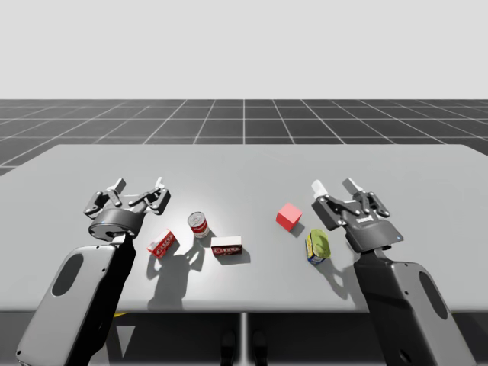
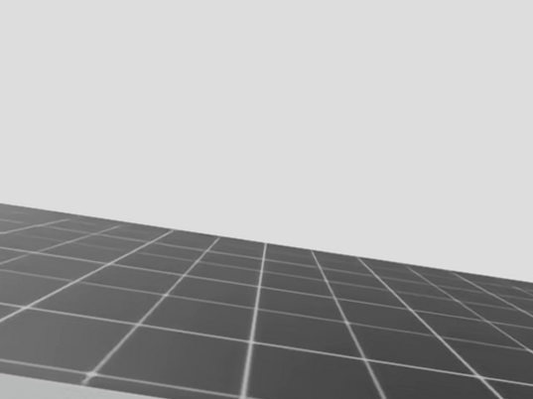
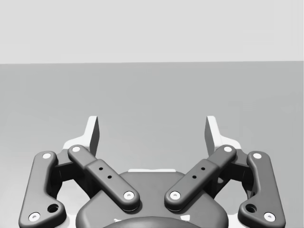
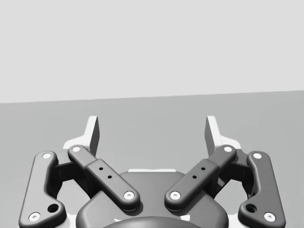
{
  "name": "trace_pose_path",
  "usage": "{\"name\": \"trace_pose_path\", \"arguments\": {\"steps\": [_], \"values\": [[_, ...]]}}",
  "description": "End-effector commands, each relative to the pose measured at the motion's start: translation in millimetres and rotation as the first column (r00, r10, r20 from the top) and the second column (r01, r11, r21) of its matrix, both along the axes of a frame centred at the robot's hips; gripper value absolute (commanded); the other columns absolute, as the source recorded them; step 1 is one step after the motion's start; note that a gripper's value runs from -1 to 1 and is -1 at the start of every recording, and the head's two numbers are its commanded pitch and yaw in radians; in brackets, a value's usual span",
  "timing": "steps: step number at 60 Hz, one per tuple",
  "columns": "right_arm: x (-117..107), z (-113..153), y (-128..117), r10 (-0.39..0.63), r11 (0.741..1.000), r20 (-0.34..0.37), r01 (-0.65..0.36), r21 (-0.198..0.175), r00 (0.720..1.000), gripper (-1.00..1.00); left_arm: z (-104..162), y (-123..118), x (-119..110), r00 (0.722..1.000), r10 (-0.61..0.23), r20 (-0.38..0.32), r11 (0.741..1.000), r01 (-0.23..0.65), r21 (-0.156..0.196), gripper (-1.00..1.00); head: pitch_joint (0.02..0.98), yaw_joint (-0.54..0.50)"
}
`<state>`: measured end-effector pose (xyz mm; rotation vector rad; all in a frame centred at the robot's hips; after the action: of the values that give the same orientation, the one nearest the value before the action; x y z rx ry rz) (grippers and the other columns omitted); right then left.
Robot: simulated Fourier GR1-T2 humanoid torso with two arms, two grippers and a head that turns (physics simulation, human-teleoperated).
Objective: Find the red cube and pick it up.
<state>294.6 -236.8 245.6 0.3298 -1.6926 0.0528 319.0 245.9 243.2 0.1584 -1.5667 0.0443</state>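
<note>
Sitting on the grey tabletop (image 1: 396, 168), the small red cube (image 1: 288, 216) rests right of the middle, free of both grippers and near the left side of my right gripper (image 1: 335, 187). That gripper's fingers are spread wide with nothing between them. A yellow-green can (image 1: 317, 247) stands upright near the cube, beside my right wrist. Further left stands an upright red-and-white can (image 1: 199, 224), with a flat red-and-white box (image 1: 226, 245) and a small red box (image 1: 162, 243) close by. My left gripper (image 1: 139, 185) hovers beyond the small red box, likewise splayed and empty.
</note>
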Motion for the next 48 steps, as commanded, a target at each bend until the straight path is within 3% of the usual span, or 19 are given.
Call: {"name": "trace_pose_path", "arguments": {"steps": [1,12,34,48], "values": [[-1.5,-0.4,0.1,-0.07,0.998,0.003,0.07,0.007,0.998,-1.0,-0.3,-0.2,0.3,1.0,0.001,-0.001,1.0,-0.001,0.004,-1.0,0.051,0.01],[-0.3,1.2,-2.5,-0.007,1.0,-0.01,0.007,0.002,1.0,-1.0,-0.3,0.1,1.0,1.0,0.003,0.0,1.0,-0.003,0.006,-1.0,0.08,0.02],[1.8,-0.6,-4.0,-0.021,1.0,-0.016,0.021,-0.018,1.0,-1.0,-0.9,1.4,1.0,1.0,0.007,-0.004,1.0,-0.006,0.014,-1.0,0.401,0.0],[2.1,-0.8,-4.4,-0.022,0.999,-0.019,0.022,-0.028,1.0,-1.0,-1.1,0.3,0.5,1.0,0.001,-0.005,1.0,-0.001,0.021,-1.0,0.552,-0.03]]}}
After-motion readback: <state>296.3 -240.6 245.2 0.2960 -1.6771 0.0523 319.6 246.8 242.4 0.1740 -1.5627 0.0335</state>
